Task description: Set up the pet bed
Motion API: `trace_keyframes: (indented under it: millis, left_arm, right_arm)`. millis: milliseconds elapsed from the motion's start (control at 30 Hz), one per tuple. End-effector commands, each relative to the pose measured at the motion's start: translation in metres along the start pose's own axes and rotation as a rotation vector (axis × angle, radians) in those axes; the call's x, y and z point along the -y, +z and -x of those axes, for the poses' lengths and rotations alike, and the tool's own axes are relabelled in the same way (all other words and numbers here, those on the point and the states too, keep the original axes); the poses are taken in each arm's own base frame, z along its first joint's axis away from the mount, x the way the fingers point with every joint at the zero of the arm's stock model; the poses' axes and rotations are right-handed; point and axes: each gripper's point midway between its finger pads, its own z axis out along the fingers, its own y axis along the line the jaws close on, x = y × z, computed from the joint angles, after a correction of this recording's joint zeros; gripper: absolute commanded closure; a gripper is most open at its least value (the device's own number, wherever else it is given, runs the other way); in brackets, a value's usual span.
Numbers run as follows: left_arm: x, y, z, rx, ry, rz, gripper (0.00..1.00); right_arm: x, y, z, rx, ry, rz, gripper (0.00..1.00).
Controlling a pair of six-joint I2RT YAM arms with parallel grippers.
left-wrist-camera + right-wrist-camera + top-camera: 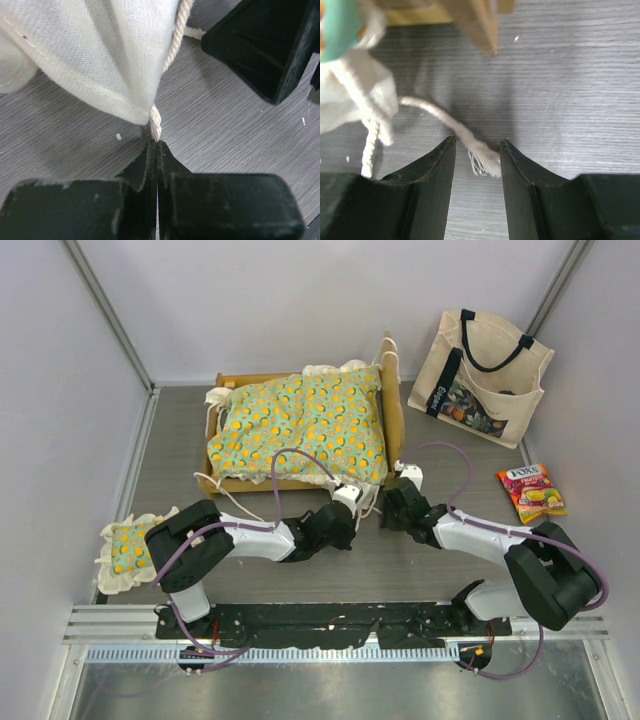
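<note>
One "FOX'S" packet (532, 492) lies right of pet bed (395, 425).

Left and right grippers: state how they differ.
The left gripper is shut on a tie; the right gripper is open. The left gripper pinches its tie's tip, whereas a frayed tie end lies loose between the right gripper's fingers. Both sit low at the bed's near corner.
</note>
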Motion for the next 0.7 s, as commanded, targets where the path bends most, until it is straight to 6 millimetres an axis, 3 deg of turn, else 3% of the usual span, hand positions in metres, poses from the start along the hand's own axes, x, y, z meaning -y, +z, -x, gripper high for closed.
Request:
trace_keyframes:
  millis: [0,167,233,267,333,367,433,467,500,567,667]
  left_arm:
    - [0.010,0.001,0.016,0.048,-0.021,-0.049,1.00]
    - [0.012,0.000,0.020,0.057,-0.027,-0.062,1.00]
    - [0.013,0.000,0.021,0.059,-0.030,-0.067,1.00]
    - [0.013,0.000,0.021,0.059,-0.030,-0.071,1.00]
    - [0.015,-0.001,0.021,0.060,-0.032,-0.078,1.00]
    - [0.015,0.000,0.020,0.054,-0.030,-0.083,1.00]
    - [0.016,-0.001,0.020,0.052,-0.027,-0.086,1.00]
    - [0.016,-0.001,0.018,0.049,-0.026,-0.086,1.00]
    - [0.016,-0.002,0.019,0.050,-0.026,-0.087,1.00]
    - [0.014,-0.002,0.019,0.048,-0.027,-0.083,1.00]
    - [0.009,-0.006,0.020,0.041,-0.027,-0.062,1.00]
  right_arm:
    - [-0.003,-0.011,-0.024,-0.082,-0.046,-0.020,0.54]
    - [-0.004,-0.017,-0.033,-0.092,-0.018,-0.040,0.54]
    - [0.007,-0.014,-0.043,-0.111,-0.018,-0.089,0.54]
    - [0.013,-0.010,-0.051,-0.139,-0.034,-0.119,0.58]
    - [0.013,-0.008,-0.046,-0.141,-0.038,-0.150,0.65]
    - [0.014,-0.007,-0.047,-0.148,-0.038,-0.164,0.77]
    - [0.017,-0.002,-0.048,-0.164,-0.052,-0.194,0.85]
    - [0.015,-0.001,-0.045,-0.162,-0.051,-0.197,0.97]
    - [0.016,-0.001,-0.045,-0.162,-0.046,-0.209,0.99]
    - [0.020,-0.005,-0.037,-0.129,-0.040,-0.231,0.99]
    - [0.026,-0.022,0.001,0.002,0.014,-0.244,0.99]
